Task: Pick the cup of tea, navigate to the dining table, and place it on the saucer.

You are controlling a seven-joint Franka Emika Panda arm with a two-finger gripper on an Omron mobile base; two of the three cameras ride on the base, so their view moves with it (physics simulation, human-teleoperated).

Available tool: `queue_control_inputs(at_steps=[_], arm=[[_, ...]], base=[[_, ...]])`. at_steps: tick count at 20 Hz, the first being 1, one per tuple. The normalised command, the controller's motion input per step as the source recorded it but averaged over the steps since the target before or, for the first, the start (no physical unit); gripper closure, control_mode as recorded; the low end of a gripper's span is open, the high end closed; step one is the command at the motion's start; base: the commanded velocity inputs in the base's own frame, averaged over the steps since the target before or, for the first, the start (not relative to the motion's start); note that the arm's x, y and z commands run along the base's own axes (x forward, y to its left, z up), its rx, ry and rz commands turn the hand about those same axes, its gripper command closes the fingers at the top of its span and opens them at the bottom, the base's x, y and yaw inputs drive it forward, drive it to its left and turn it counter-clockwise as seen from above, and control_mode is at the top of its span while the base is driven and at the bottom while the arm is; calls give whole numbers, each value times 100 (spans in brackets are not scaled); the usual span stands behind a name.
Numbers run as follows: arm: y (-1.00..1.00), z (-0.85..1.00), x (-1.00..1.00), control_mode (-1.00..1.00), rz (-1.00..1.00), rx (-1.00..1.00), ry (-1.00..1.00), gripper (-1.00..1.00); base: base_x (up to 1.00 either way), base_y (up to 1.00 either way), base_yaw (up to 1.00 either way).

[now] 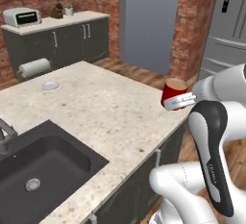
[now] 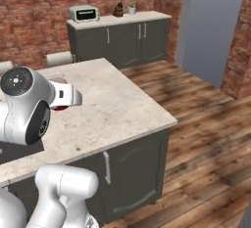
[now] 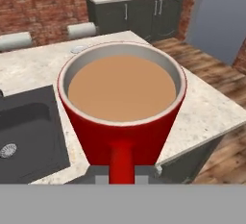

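Observation:
The cup of tea [image 1: 173,89] is a red mug full of brown liquid, held up in the air just off the near right corner of the dining table [image 1: 110,112]. My gripper [image 1: 181,101] is shut on it from the side. In the hand view the cup of tea [image 3: 122,117] looms large, its handle clamped between my gripper's [image 3: 122,174] fingers. A sliver of the red cup [image 2: 59,107] peeks out from behind my arm. The saucer [image 1: 50,85] lies on the table's far left part, well away from the cup, and appears as the saucer [image 3: 79,49] beyond the rim.
A dark sink [image 1: 43,165] with a faucet [image 1: 5,134] is set into the table's near left. White-backed stools stand behind the table. The back counter [image 1: 57,23] carries a toaster [image 1: 21,16]. A fridge [image 1: 226,26] stands at the right over wooden floor [image 2: 206,124].

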Motion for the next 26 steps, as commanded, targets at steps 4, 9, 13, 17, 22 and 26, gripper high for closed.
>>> queue_control_inputs(at_steps=[4, 9, 13, 17, 22, 26], arm=[[0, 0, 0, 100, 0, 0, 0, 100], [0, 0, 0, 100, 0, 0, 0, 100], [0, 0, 0, 100, 0, 0, 0, 100], [0, 0, 0, 100, 0, 0, 0, 100], [0, 0, 0, 100, 0, 0, 0, 100], [0, 0, 0, 100, 0, 0, 0, 100]], base=[[58, -100, 0], [55, -100, 0], [60, -92, 0], [62, -90, 0], [69, -88, 0], [87, -80, 10]])
